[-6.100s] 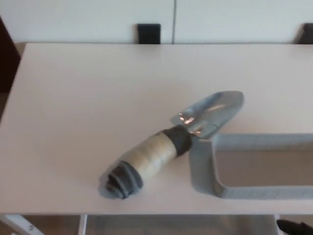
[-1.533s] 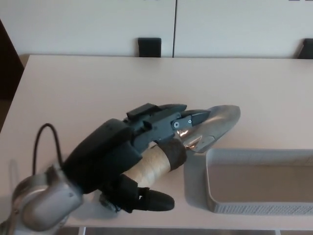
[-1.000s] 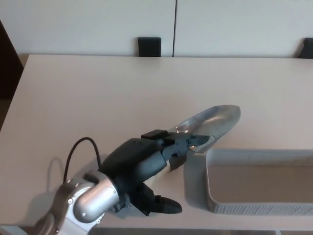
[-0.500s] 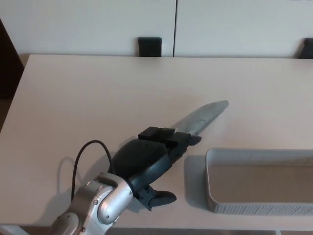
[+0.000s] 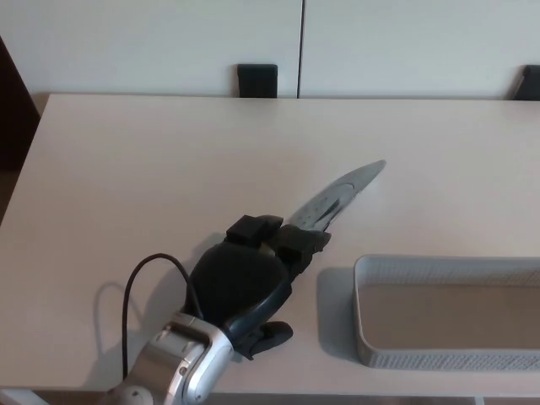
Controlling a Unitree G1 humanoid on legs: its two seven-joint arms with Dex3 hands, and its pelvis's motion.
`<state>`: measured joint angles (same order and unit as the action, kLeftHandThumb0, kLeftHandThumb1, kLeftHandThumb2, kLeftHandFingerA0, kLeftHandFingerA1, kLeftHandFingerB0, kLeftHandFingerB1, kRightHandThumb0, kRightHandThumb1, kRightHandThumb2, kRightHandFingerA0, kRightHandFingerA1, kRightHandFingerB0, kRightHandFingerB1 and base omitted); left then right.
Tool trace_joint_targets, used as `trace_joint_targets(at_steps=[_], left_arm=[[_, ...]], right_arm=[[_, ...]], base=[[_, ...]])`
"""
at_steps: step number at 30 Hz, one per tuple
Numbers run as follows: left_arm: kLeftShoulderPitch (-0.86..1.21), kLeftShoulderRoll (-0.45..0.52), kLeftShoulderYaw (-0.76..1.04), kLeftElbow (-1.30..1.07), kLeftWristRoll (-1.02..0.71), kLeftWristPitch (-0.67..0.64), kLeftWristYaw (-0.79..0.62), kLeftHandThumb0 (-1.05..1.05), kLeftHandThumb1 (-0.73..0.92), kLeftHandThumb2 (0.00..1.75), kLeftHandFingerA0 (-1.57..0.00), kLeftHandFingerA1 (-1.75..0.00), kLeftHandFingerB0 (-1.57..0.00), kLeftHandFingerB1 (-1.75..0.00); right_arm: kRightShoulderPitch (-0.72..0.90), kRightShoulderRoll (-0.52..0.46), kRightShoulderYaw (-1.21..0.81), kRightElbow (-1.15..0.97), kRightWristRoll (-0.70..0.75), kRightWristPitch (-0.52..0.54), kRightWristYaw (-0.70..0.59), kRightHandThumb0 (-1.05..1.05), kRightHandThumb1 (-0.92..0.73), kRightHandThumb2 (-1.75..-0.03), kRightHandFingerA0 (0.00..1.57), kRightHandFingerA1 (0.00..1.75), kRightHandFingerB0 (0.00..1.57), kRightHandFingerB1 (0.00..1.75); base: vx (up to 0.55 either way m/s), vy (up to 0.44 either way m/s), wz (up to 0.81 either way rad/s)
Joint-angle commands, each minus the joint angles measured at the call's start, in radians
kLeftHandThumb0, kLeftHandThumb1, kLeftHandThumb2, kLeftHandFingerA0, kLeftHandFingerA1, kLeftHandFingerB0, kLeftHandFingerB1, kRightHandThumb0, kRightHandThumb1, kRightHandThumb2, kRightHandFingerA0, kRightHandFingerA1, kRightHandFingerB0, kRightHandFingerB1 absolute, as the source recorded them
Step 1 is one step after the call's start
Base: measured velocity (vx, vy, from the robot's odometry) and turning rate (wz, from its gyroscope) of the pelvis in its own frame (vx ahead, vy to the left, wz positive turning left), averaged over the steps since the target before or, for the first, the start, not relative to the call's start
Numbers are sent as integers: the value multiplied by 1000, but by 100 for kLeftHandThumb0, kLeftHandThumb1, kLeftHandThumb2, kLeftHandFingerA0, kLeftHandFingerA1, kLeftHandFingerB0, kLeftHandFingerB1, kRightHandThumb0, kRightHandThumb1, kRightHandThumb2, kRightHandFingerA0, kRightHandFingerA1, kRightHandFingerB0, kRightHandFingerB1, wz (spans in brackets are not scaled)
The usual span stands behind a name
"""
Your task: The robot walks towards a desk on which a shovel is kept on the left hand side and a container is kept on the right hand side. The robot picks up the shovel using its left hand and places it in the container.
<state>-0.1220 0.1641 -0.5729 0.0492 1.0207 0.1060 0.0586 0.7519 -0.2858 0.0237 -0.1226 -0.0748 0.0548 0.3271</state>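
Observation:
My left hand [image 5: 249, 283] is shut on the shovel's handle, which is hidden under the black fingers. The shovel's silver blade [image 5: 339, 193] sticks out up and to the right, turned on edge so it looks narrow, above the pale desk [image 5: 152, 169]. The grey container [image 5: 447, 312] lies at the lower right, its left wall just right of my hand, and nothing is inside it. My right hand does not show.
A black cable [image 5: 143, 278] loops from my silver left forearm [image 5: 181, 371]. Two dark blocks stand at the desk's far edge. A dark panel [image 5: 13, 101] stands at the far left.
My left hand closed on the shovel's handle and raised it off the desk. The blade rolled onto its edge and moved away from the container's corner, up and left.

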Motion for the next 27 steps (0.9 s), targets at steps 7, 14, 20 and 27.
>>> trace_joint_targets(at_steps=[7,14,20,27], left_arm=[[100,58,10,-24,224,69,462,-30,24,85,-8,-50,-7,-49],[151,83,19,-63,229,56,479,-64,44,71,-16,-40,-11,-35],[162,95,40,-55,200,39,475,-59,51,56,-20,-32,-16,-27],[129,70,59,13,169,67,406,-34,29,88,-1,-47,0,-46]], right_arm=[[-19,-41,-14,1,-51,-24,-30,-49,-63,-60,23,41,14,31],[-28,-42,-16,2,-54,-23,-28,-48,-63,-60,23,41,14,32],[-46,-40,-17,29,-50,-42,-28,-48,-63,-60,24,41,14,31],[-54,-47,-11,45,-53,-64,-30,-54,-50,-78,18,48,10,41]], base=[[0,0,0],[0,0,0],[0,0,0],[0,0,0]])
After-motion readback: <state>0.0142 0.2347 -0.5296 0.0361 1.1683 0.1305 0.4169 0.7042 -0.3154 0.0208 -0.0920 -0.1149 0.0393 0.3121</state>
